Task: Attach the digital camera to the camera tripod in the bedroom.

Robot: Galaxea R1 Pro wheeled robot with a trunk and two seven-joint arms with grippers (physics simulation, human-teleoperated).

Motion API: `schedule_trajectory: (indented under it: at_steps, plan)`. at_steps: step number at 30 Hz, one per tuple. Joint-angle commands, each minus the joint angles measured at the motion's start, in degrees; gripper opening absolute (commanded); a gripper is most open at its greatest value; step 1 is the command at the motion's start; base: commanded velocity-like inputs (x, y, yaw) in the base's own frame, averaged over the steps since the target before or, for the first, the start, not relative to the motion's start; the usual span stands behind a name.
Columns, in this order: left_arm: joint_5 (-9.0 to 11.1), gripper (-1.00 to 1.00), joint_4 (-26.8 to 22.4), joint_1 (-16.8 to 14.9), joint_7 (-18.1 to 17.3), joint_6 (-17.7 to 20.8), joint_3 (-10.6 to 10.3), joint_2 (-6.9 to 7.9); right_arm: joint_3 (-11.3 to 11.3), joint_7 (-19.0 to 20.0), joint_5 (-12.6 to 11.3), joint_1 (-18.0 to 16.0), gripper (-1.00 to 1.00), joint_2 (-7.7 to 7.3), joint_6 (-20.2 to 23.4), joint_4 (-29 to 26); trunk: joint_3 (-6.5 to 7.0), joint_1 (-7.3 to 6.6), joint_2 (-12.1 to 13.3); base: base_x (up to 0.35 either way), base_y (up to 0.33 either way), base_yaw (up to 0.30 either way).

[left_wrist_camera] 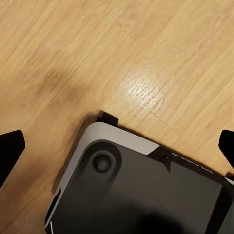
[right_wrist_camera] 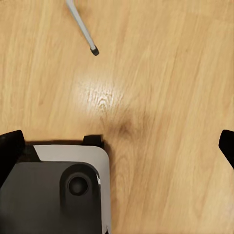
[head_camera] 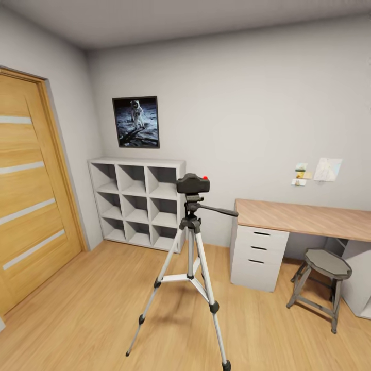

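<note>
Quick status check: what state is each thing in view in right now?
digital camera: sits on the tripod head, upright
camera tripod: standing, legs spread on the floor
door: closed
desk drawers: shut
left end effector: open, empty
right end effector: open, empty

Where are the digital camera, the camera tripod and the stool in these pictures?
digital camera (head_camera: 191, 183): head view, front of its black body.
camera tripod (head_camera: 190, 257): head view, silver centre column below the head.
stool (head_camera: 326, 263): head view, grey seat top beside the desk.

digital camera (head_camera: 192, 183) atop camera tripod (head_camera: 189, 268), desk (head_camera: 304, 219) right
</note>
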Motion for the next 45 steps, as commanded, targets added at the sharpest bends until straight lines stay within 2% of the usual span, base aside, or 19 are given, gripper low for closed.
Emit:
schedule_trajectory:
  at_steps: [1,21,45]
  plan:
    - [0.4,1.0,0.0,0.0,0.2,-0.1,-0.5,0.0,-0.5,0.1,0.5,-0.1,1.0,-0.04,-0.3,0.2,0.07,0.02,0.0,0.0,0.0,0.0]
    - [0.4,1.0,0.0,0.0,0.2,-0.1,-0.5,0.0,-0.5,0.1,0.5,0.0,1.0,0.05,-0.1,0.2,1.84,0.02,0.0,0.0,0.0,0.0]
    - [0.4,1.0,0.0,0.0,0.2,-0.1,-0.5,0.0,0.0,0.2,0.9,0.0,1.0,-0.15,0.0,0.1,1.95,0.02,0.0,0.0,0.0,0.0]
